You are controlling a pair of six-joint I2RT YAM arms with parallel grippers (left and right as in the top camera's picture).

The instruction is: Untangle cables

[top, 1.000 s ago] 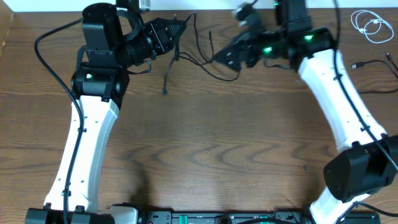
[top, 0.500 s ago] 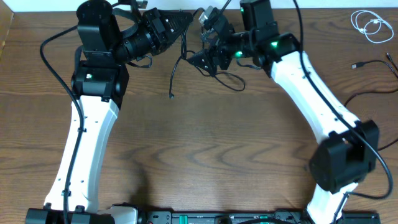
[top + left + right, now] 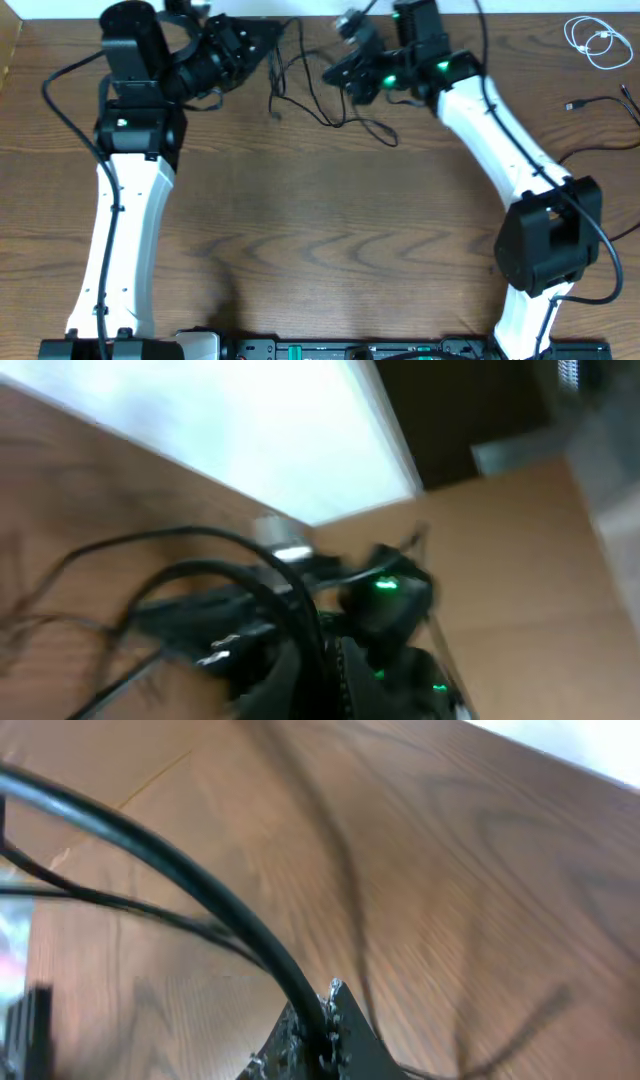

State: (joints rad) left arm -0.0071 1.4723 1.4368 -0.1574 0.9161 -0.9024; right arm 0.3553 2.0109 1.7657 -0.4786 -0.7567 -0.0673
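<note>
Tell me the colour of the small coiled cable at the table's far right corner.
White. The coiled cable shows best in the overhead view.

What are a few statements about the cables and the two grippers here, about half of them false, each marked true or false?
1. The right gripper is shut on one of the black cables. True.
2. The white cable is part of the tangle between the grippers. False: it lies coiled by itself at the far right corner of the table, apart from the black cables.
3. The left gripper is wide open and far from any cable. False: it is shut, and black cables run from its tip.
4. Black cables stretch between the two grippers near the far edge of the table. True.
</note>
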